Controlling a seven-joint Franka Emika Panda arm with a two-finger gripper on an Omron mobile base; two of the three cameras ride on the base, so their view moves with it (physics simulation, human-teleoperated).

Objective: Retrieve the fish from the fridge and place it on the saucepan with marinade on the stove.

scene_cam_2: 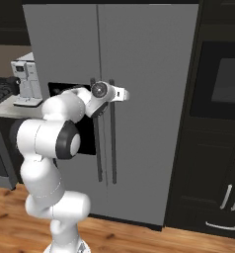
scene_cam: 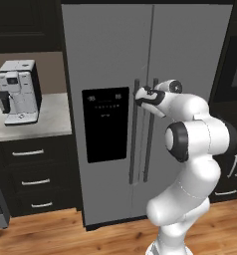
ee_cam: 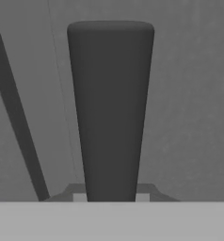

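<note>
While both doors of the grey fridge stand closed, the white arm reaches to its middle, where two long dark vertical handles run side by side. At the right-door handle the gripper sits near the top end, its fingers drawn narrow around that bar, which rises thick and dark up the middle of the hand view. Left of the fridge, a countertop carries a white coffee machine. Black drawers with silver pulls sit under it.
</note>
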